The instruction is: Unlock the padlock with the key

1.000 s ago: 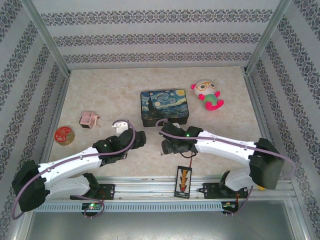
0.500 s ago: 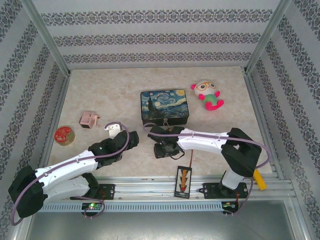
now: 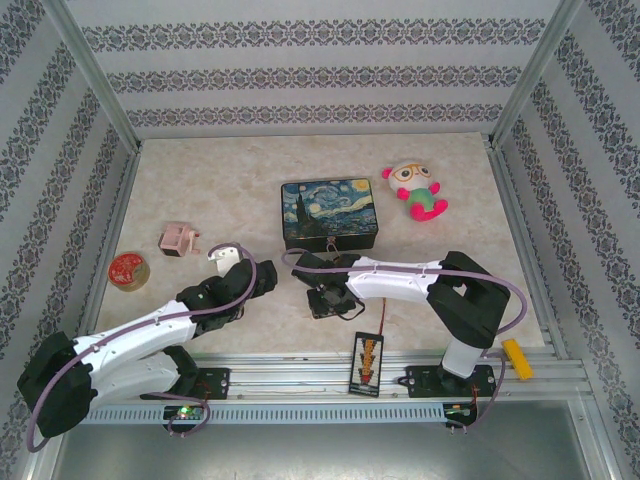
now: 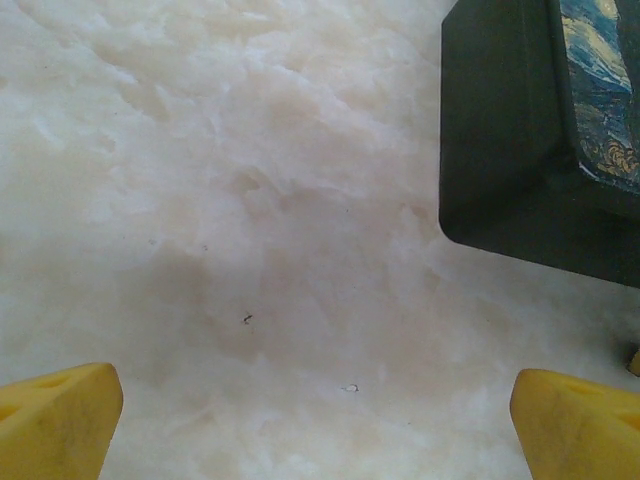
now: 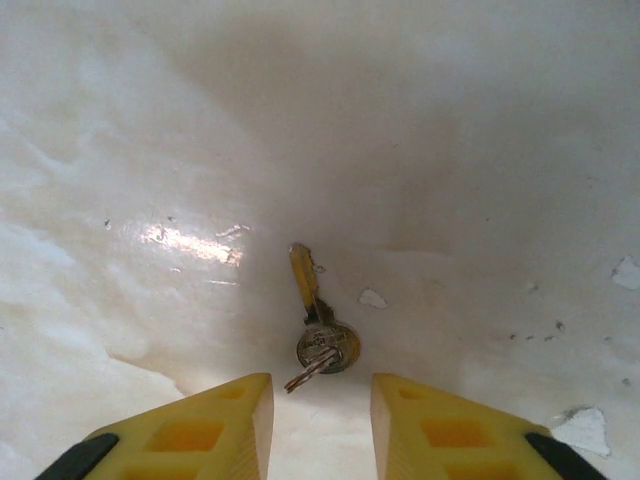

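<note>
Marble-patterned desk (image 3: 200,190) seen from above, with two wrist views. The painted box (image 3: 330,212) stands at mid-desk. The padlock (image 3: 330,243), as far as the overhead view lets one judge, hangs at the middle of the box's near face. The left pincer (image 4: 315,430) hovers over bare desk just beside the box's near left corner, its jaws spread wide and empty. The right pincer (image 5: 320,400) is low over the desk in front of the box, its jaws partly drawn together but holding nothing. The key (image 5: 315,320) lies flat just ahead of the fingertips (image 5: 245,405), with its round head and small ring nearest them and its blade pointing away.

Step in hand, judged: picking up the key. A sound grasp probably needs the pincer centred on the head and lowered until the pads reach the desk. It should close on the head alone, so the blade stays free to enter the padlock. The flat key may slide or pivot as the jaws close.
</note>
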You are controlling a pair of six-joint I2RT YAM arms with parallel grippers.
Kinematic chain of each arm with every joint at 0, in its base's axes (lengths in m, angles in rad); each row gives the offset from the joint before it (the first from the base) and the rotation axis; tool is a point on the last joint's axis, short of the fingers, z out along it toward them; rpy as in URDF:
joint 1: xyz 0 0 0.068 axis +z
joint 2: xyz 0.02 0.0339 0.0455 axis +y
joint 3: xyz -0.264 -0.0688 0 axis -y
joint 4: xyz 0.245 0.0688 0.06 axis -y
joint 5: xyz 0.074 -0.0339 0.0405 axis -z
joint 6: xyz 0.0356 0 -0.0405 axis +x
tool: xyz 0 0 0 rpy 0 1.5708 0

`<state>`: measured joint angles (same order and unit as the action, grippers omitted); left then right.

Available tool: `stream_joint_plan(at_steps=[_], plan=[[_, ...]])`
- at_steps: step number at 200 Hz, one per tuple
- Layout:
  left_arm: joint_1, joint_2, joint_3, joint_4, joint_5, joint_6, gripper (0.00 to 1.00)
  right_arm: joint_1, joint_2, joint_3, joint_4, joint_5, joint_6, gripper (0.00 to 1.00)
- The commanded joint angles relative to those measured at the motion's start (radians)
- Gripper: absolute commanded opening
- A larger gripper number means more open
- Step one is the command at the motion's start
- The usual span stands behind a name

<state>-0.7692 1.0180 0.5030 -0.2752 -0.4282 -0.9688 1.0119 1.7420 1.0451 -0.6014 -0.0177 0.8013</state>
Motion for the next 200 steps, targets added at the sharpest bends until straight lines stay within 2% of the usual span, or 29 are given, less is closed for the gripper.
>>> stream_joint_plan(at_steps=[1,64,107,134,200], plan=[[0.018,0.008,-0.004,0.034,0.015,0.025,0.99,-0.008,0.005,-0.018,0.011,0.000,0.012,0.28],[0.025,0.025,0.003,0.042,0.035,0.030,0.99,-0.037,0.000,-0.061,0.047,-0.015,0.010,0.20],[0.027,0.026,0.006,0.041,0.043,0.035,0.99,-0.049,-0.026,-0.080,0.060,-0.005,-0.003,0.08],[0.029,0.019,0.007,0.045,0.051,0.057,0.99,-0.066,-0.065,-0.089,0.071,-0.010,-0.063,0.00],[0.056,-0.066,-0.009,0.139,0.158,0.225,0.99,-0.107,-0.196,-0.133,0.170,-0.023,-0.147,0.00]])
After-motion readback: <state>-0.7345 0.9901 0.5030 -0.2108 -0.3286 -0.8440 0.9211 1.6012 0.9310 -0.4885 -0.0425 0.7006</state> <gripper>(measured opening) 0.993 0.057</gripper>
